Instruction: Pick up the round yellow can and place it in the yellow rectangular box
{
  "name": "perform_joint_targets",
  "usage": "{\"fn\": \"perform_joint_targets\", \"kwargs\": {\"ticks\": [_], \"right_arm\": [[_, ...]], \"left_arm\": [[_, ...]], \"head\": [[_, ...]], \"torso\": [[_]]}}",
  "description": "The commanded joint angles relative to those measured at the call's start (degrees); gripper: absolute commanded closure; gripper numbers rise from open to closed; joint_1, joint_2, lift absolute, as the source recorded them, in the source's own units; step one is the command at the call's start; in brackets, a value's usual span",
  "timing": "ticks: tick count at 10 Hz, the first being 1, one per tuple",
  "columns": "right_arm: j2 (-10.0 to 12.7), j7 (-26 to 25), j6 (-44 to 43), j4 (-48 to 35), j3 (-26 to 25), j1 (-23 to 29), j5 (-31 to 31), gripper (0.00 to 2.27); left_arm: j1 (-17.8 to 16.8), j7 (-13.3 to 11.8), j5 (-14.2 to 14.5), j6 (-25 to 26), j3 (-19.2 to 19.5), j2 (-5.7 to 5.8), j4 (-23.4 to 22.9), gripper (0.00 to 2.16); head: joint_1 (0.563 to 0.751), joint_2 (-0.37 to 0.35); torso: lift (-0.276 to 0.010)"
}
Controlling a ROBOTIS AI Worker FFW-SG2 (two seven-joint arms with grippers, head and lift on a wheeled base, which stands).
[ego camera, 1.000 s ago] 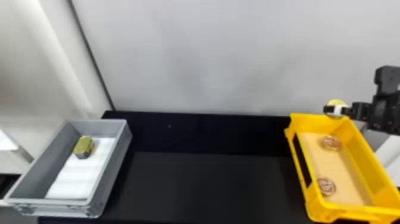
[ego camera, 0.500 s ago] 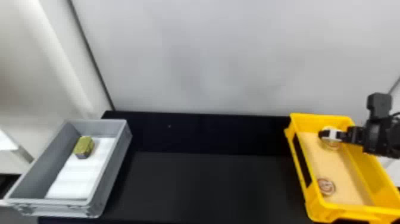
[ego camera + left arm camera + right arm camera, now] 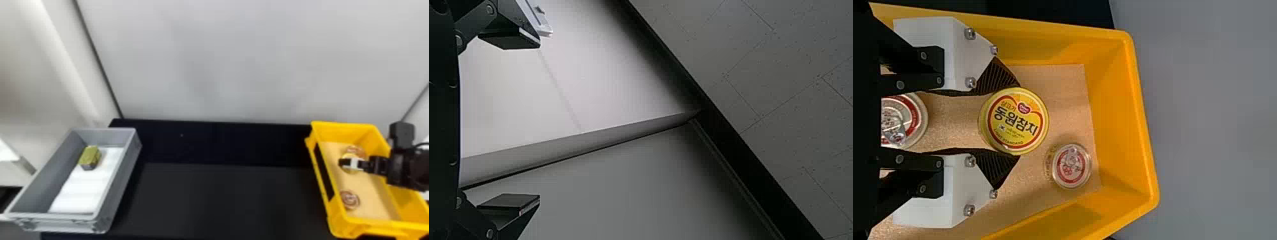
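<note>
Inside the yellow rectangular box [image 3: 348, 127], over its left half, is my right gripper [image 3: 351, 163], with the round yellow can [image 3: 350, 156] held in it. In the right wrist view, both dark ribbed pads of the right gripper [image 3: 1015, 121] press the sides of the yellow can [image 3: 1014, 120], whose printed lid faces the camera. Whether the can touches the box floor I cannot tell. My left gripper [image 3: 539, 121] is parked with its fingers wide apart and nothing between them, a pale wall behind it.
Two clear-lidded cans lie in the yellow box, one behind [image 3: 356, 150] and one nearer [image 3: 350, 200]. A grey box [image 3: 127, 178] at the left holds a small gold-green block [image 3: 90, 157] on white padding. The black table [image 3: 223, 198] runs between the boxes.
From the yellow box's back rim, my right gripper has come nearer and down into the box, carrying the yellow can. The boxes have stayed put.
</note>
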Motion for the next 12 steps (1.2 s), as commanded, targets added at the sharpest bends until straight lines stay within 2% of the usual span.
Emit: {"fn": "perform_joint_targets", "kwargs": {"ticks": [1, 8, 9, 10, 12], "right_arm": [[0.31, -0.10, -1.19, 3.25, 0.32, 0.00, 0.03, 0.77], [0.31, -0.98, -0.84, 4.57, -0.38, 0.70, -0.23, 0.75], [0.31, -1.24, -0.92, 4.31, -0.47, 0.79, -0.41, 0.48], [0.31, -2.21, -1.19, 3.78, -0.56, 1.23, -1.20, 0.12], [0.31, -4.15, 0.57, 2.64, -1.26, 1.84, -2.34, 0.01]], "left_arm": [[0.03, 0.01, 0.09, -0.05, -0.16, 0.11, 0.08, 0.18], [0.03, -0.08, 0.27, -0.58, -0.24, 0.28, -0.01, 0.18], [-0.05, -0.08, 0.27, -0.58, -0.33, 0.37, 0.08, 0.18], [0.03, -0.08, 0.27, -0.58, -0.33, 0.37, -0.01, 0.18], [0.12, -0.08, 0.27, -0.58, -0.24, 0.28, -0.01, 0.18]], "head": [[0.694, 0.054], [0.694, 0.054], [0.694, 0.054], [0.694, 0.054], [0.694, 0.054]], "torso": [[-0.003], [-0.003], [-0.003], [-0.003], [-0.003]]}}
